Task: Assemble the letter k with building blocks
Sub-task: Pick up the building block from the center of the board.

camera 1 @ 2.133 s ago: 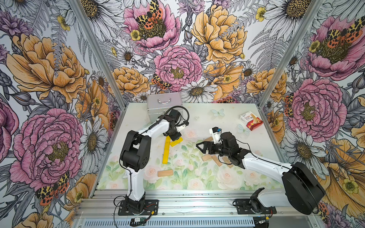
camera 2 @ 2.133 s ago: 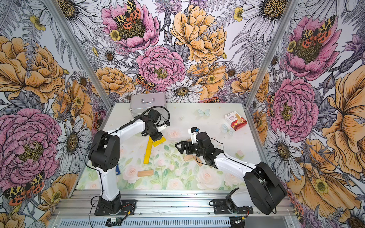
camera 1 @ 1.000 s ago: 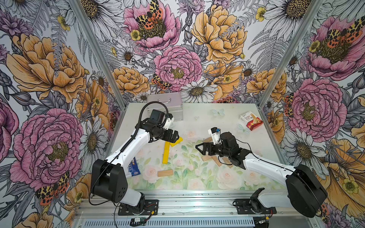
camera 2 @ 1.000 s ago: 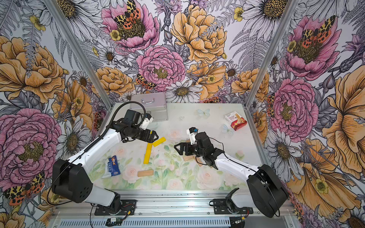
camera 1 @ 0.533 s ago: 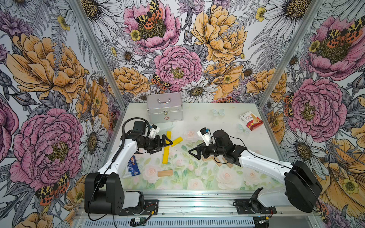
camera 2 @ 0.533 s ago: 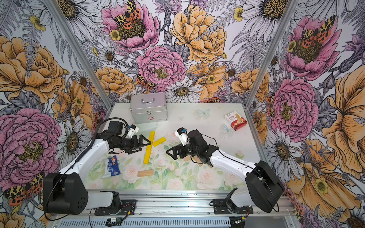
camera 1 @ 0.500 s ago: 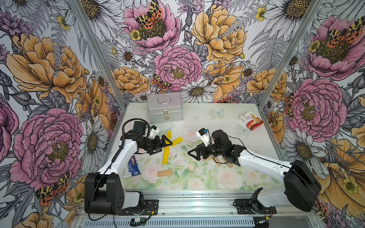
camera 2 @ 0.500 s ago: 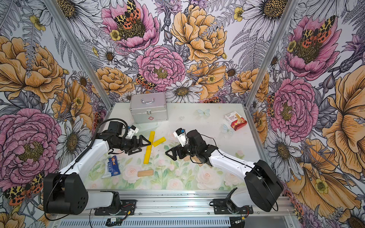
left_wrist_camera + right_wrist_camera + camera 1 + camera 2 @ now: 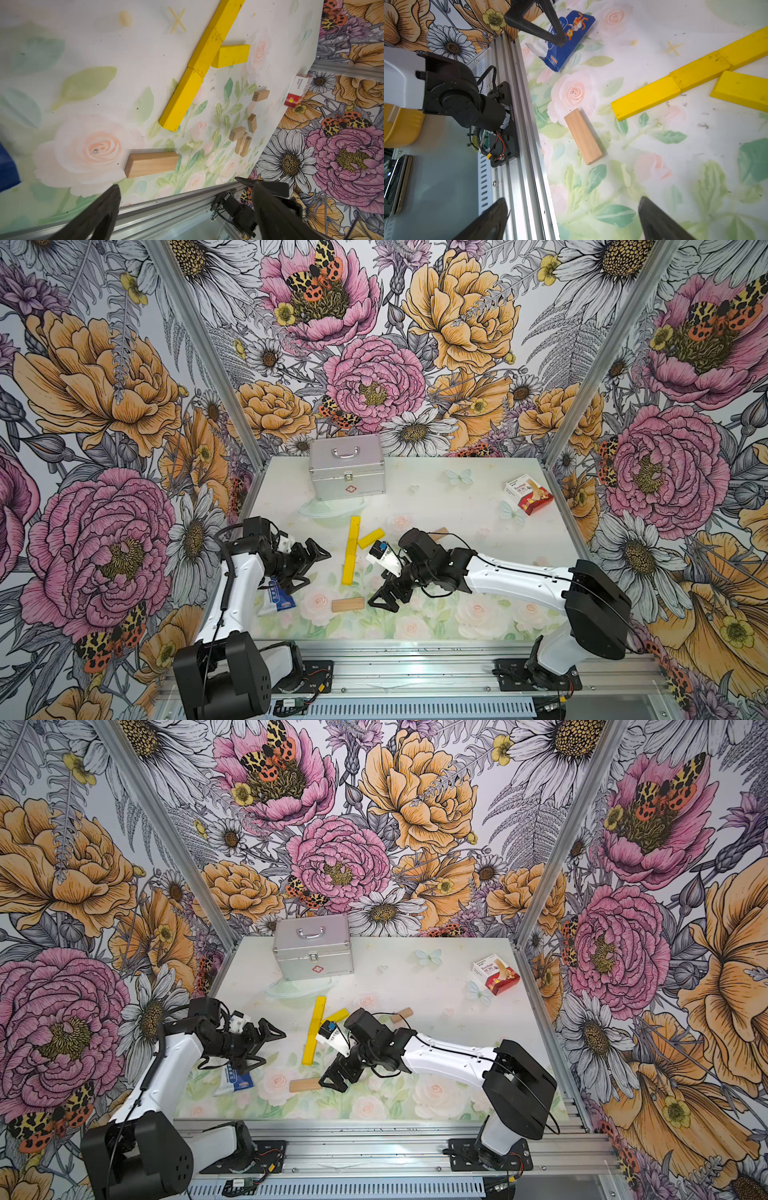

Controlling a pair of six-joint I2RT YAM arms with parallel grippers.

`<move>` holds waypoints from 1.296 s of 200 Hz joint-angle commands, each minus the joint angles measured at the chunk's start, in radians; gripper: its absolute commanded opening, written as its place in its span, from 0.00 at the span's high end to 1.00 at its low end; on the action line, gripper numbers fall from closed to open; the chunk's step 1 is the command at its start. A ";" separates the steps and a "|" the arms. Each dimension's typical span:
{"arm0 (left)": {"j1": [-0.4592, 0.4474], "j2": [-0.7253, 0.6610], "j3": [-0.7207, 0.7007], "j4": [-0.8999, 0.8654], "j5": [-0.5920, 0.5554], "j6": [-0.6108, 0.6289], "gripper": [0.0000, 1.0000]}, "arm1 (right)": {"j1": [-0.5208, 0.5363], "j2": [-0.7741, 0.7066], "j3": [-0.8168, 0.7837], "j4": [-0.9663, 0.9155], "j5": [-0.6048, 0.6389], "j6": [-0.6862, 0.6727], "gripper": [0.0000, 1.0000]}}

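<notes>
Building blocks [image 9: 353, 549] lie nearest the right gripper [image 9: 381, 605]. Its jaws are spread wide and hold nothing, with the tips close beside a lone pale wood block [image 9: 348, 604] that lies flat near the table's front edge. Beyond that, three yellow bars set end to end form a straight stem [image 9: 314, 1029] mid-table. A fourth yellow bar [image 9: 370, 538] slants off its side, touching it. The left gripper [image 9: 320, 568] is equally wide and empty, near a blue-white sachet [image 9: 280, 599].

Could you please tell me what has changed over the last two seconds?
The left tool drew back from the short yellow block towards its own side, open and empty. The right tool, open, swung across towards the lone wooden block. The yellow stem and both blocks stayed put.
</notes>
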 commanded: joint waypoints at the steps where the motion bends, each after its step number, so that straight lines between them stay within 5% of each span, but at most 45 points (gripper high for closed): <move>1: 0.015 -0.013 0.008 -0.074 -0.042 0.034 0.01 | 0.032 0.080 0.087 -0.080 0.079 -0.074 0.03; 91: 0.050 -0.024 -0.009 -0.089 0.033 0.056 0.01 | 0.072 0.275 0.246 -0.085 0.062 -0.134 0.08; 161: 0.054 -0.058 -0.025 -0.131 -0.049 0.048 0.01 | 0.089 0.389 0.313 -0.118 0.076 -0.150 0.30; 203: 0.186 -0.124 -0.002 -0.158 -0.110 0.051 0.01 | 0.090 0.421 0.325 -0.118 0.077 -0.155 0.36; 259: 0.188 -0.106 0.002 -0.158 -0.106 0.056 0.01 | 0.098 0.447 0.347 -0.123 0.091 -0.172 0.37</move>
